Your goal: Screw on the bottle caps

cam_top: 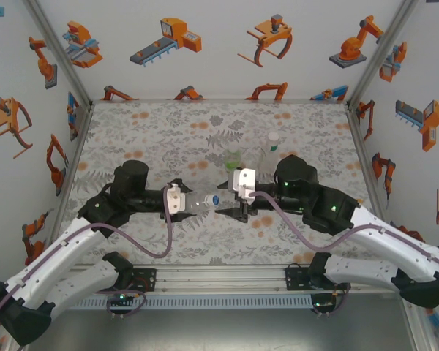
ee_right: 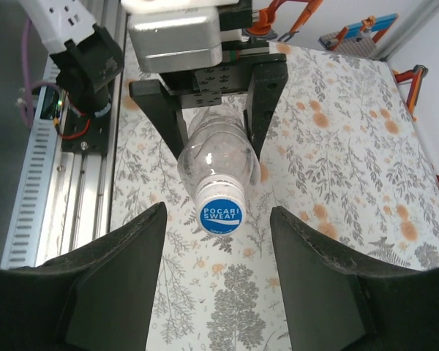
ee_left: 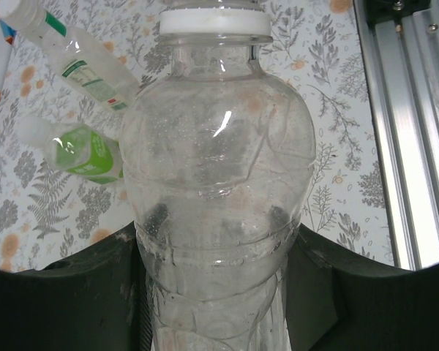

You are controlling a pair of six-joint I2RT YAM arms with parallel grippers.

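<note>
Floral table [cam_top: 154,139] seen from above; the left gripper [cam_top: 184,205] clamps a clear bottle [cam_top: 199,204] sideways, its blue cap [cam_top: 213,199] facing the right gripper [cam_top: 225,202]; a green bottle [cam_top: 234,162] and a white-capped bottle [cam_top: 270,150] stand behind; left wrist: the dark jaws pinch the bottle's body; right wrist: jaws spread either side of the cap, not touching it.

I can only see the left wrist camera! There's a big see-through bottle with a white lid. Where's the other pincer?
Observer: The right pincer is open, one finger on each side of the cap, with gaps.
Kid: Is the lid all white?
Observer: No, its top is blue and reads POCARI SWEAT.
Kid: Is the bottle standing up?
Observer: No, the left pincer holds the bottle sideways over the table.
</note>
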